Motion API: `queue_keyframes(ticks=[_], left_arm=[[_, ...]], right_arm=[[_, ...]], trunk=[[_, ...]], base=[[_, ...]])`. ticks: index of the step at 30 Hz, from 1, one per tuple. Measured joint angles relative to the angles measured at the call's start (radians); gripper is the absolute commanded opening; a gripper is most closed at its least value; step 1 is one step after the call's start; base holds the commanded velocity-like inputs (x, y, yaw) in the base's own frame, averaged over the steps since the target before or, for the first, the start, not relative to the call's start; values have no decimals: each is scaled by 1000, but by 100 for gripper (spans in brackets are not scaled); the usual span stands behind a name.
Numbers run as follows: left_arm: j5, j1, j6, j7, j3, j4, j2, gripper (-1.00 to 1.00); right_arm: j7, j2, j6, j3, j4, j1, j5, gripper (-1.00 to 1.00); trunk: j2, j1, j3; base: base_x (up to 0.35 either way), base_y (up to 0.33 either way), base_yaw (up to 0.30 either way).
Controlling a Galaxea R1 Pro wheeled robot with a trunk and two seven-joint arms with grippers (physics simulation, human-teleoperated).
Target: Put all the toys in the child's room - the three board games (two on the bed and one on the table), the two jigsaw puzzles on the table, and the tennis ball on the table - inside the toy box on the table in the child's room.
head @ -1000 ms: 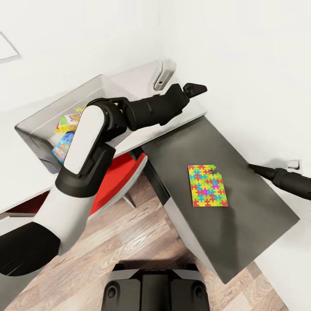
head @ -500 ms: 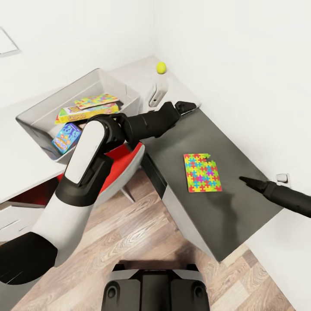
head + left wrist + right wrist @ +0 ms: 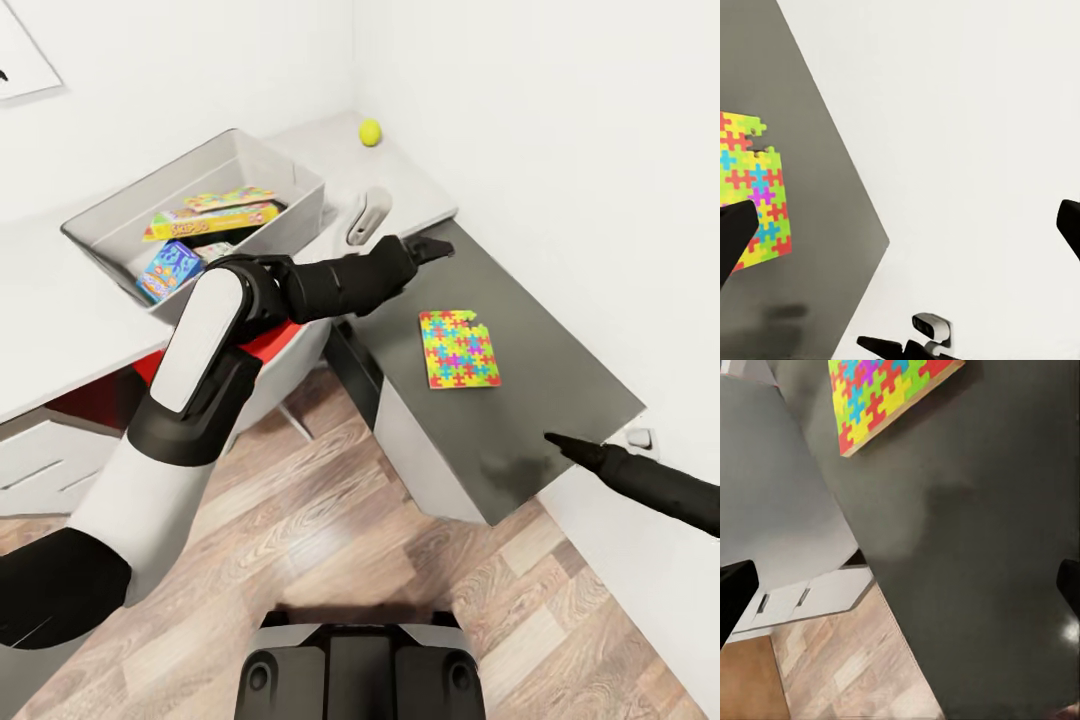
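Jigsaw puzzle (image 3: 459,348) is lying flat on the dark counter (image 3: 560,400), well clear of its edges, square-on and face up. Toy box (image 3: 290,180) is sitting on the white counter (image 3: 60,310) to the far left, already holding several colourful game boxes (image 3: 210,222). Tennis ball (image 3: 371,132) is resting at the far corner, beyond the box.

Left hand (image 3: 432,247) is reaching out over the far-left part of the dark counter, short of the puzzle; its wrist camera is showing both fingertips (image 3: 733,229) spread wide with nothing between them. Right hand (image 3: 565,447) is hovering at the near-right edge of the same counter, also wide open and empty (fingertips sitting at opposite borders of its wrist view).

Step in hand, as I judge it: picking up the puzzle. It is thin and flat, so a straight top pinch is likely to slip. Better to slide it toward a counter edge until one side overhangs, then close across that edge. Keep it level while carrying it left to the box.
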State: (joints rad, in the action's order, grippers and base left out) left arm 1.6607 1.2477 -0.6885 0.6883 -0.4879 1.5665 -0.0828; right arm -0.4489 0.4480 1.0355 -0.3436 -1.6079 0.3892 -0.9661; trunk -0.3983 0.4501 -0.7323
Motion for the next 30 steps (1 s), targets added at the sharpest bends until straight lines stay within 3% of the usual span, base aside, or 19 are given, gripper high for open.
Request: queue_keyframes(ticks=[4,11,23,30], left_arm=[[-2,35,-16,1,-2,-36,-3,100],[-9,76,-23,4,-5,-66,-6,100],[-4,137,-31,42,-8,-102,1,100],[-5,148,-53,53,-7,-136,7,100]], right_arm=[[0,-17,-72,0,1,-55,9,100],[1,-23,-141,-14,2,-89,16,100],[3,-28,-172,-105,14,-104,21,100],[3,-30,-174,-120,18,-106,21,100]], trunk=[[0,0,0],[0,-1,0],[0,-1,0],[0,-1,0]], base=[[-215,36,-150],[-91,16,-218],[-21,4,-257],[-4,1,-201]])
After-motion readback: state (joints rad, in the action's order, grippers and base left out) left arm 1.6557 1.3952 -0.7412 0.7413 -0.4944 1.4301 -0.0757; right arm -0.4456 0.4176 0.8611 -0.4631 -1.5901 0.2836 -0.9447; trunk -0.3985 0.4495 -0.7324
